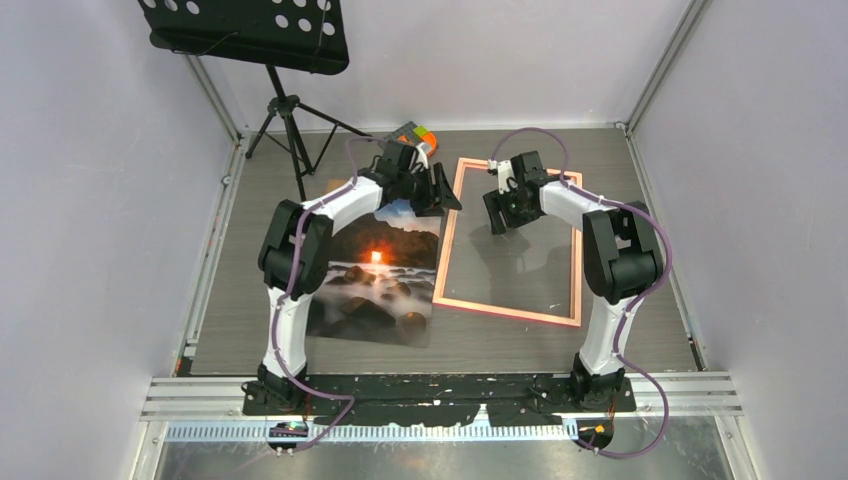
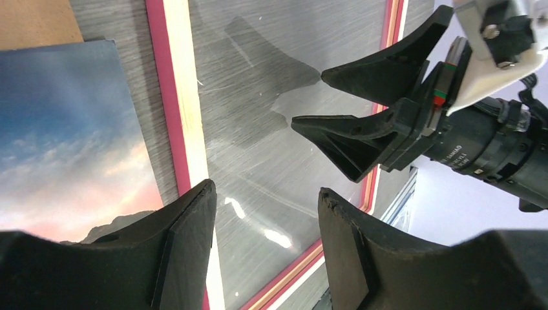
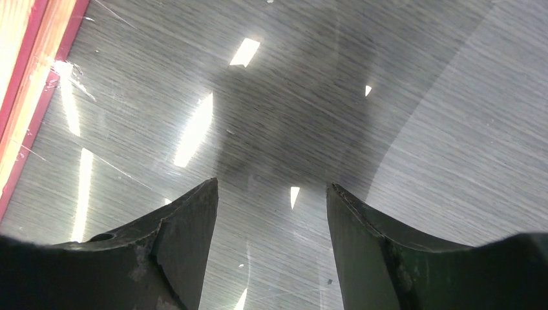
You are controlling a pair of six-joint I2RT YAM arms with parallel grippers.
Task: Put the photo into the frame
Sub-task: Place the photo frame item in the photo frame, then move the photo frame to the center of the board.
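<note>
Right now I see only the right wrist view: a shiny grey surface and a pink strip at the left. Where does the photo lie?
Observer: The photo lies flat on the table, left of the frame and outside it.
Operator: Is the other arm holding it?
Observer: No. The left pincer is open and empty, near the frame's left bar.
Operator: Is anything else on the table?
Observer: A small orange object sits beyond the frame's far left corner.

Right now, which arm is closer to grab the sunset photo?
Left. The left gripper hovers open by the far corner of the photo; the right gripper hangs open over the middle of the frame, farther away.
</note>
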